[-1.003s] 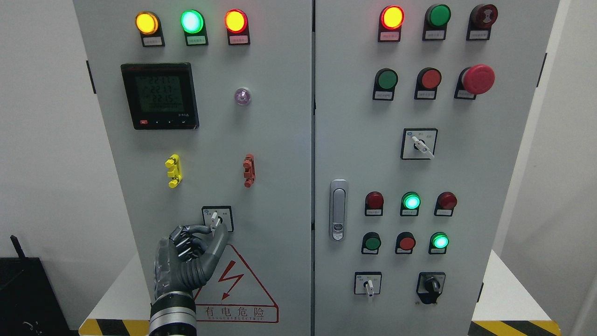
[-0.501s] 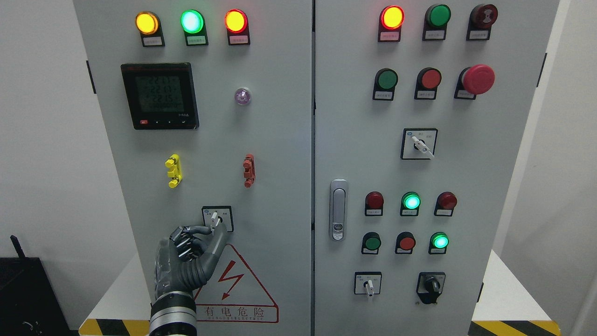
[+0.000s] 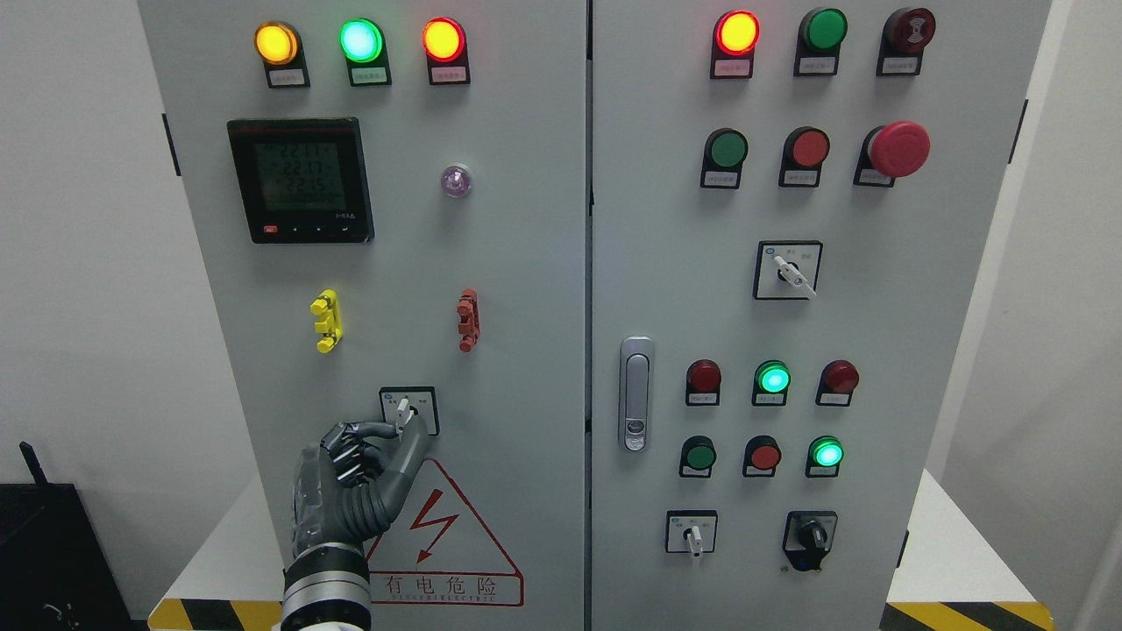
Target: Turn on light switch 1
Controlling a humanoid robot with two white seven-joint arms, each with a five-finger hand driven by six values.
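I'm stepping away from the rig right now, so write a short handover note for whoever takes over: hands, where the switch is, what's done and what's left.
Left hand: raised at the left cabinet door, thumb and index fingers pinching the white lever of the rotary switch above the red warning triangle.
Right hand: not in view.
Done: switch reached and gripped.
Left: the lever points roughly straight up, so the turn looks not yet made; rotate it, then let go. Which lamp belongs to it cannot be told.

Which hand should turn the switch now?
Left. The left hand is already at the switch on the left door, thumb and forefinger pinching its white lever. The right hand is not in view.
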